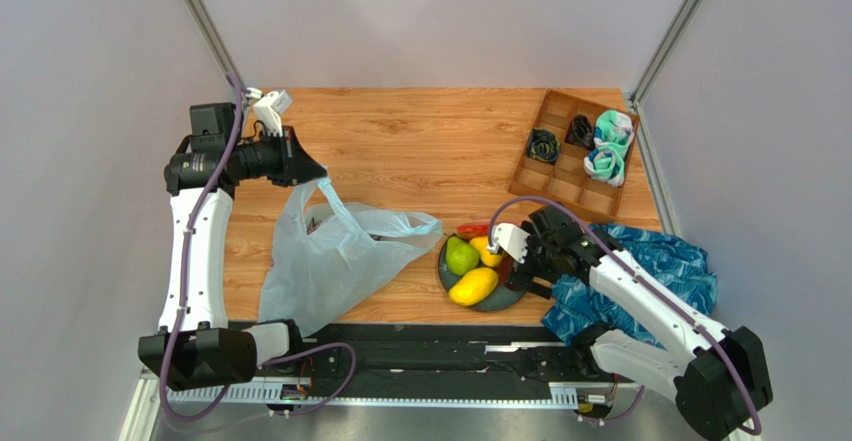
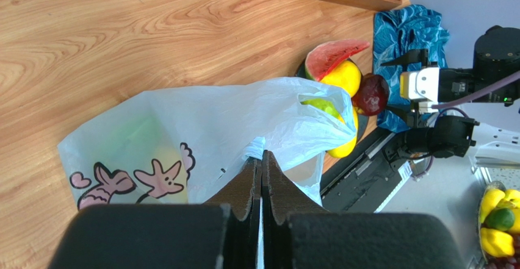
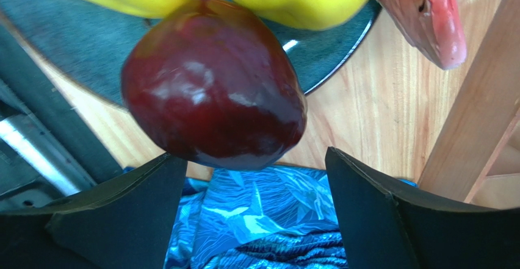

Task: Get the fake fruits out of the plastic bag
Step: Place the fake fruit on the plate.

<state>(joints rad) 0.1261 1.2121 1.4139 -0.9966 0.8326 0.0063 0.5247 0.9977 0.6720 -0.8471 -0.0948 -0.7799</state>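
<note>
The plastic bag (image 1: 330,261) lies slumped on the wood, one handle pulled up. My left gripper (image 1: 303,169) is shut on that handle (image 2: 261,152). Faint green and yellow shapes show through the bag (image 2: 146,141). A dark plate (image 1: 500,299) holds a green pear (image 1: 460,256), a yellow mango (image 1: 473,286), a lemon (image 1: 487,251) and a watermelon slice (image 1: 472,229). My right gripper (image 3: 253,159) is open at the plate's right edge. The dark red apple (image 3: 213,83) sits just ahead of its fingertips, free of both fingers (image 3: 140,202).
A blue patterned cloth (image 1: 650,271) lies under my right arm. A wooden divided tray (image 1: 560,186) with rolled socks stands at the back right. A black rail (image 1: 440,346) runs along the table's near edge. More fruit (image 2: 497,220) shows off the table in the left wrist view.
</note>
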